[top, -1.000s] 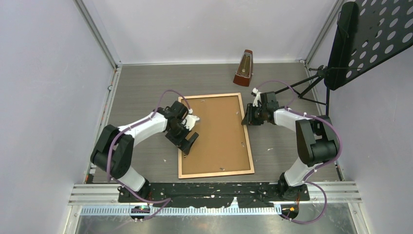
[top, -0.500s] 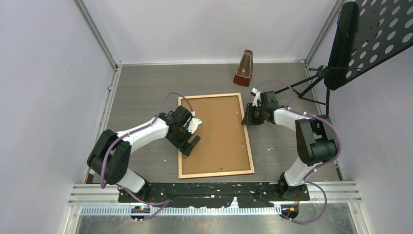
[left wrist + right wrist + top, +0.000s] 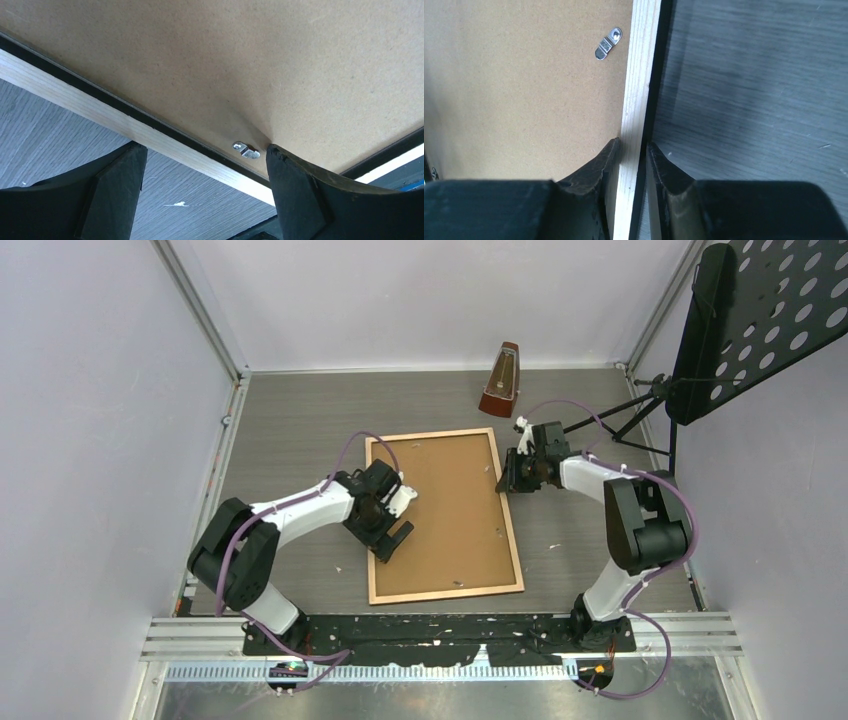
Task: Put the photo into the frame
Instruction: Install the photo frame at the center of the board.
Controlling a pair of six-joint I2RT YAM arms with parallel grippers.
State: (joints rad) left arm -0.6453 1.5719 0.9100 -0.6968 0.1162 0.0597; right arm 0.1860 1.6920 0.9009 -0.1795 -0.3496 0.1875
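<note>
**Q:** What is shown, and what are the things made of?

**A:** A large rectangular frame [image 3: 450, 593] is seen lying face down on a grey wood-grain desk [image 3: 290, 430], between the two arms. Its long sides run near to far. Its thin border is of pale wood, edged with black. A matte brown hardboard backing sheet [image 3: 450, 510], finely speckled, is set inside the border.

**Q:** What is held inside the frame?

**A:** The recess is filled by the backing sheet. A small silver turn clip [image 3: 608, 43] is fixed to the sheet near the right border. The photo is not seen in any view, and whether it lies under the sheet cannot be told.

**Q:** How are the end effectors placed?

**A:** The right end effector [image 3: 632, 145] is closed on the frame's right border, toward its far end. One finger is on the backing side and one on the desk side. The left end effector [image 3: 202, 170] is spread wide across the left border, with nothing gripped. One finger is over the desk and the other is at the backing, just beside another turn clip.

**Q:** What room is left around the edges?

**A:** Bare desk is shown on every side of the frame, broadest to the left and right. A wedge-shaped reddish-brown metronome [image 3: 500, 380] stands beyond the far right corner, apart from the frame. A black perforated music stand [image 3: 745, 325] rises at the far right, its thin legs reaching in near the right arm. The desk is enclosed by pale walls on the left, far and right.
</note>
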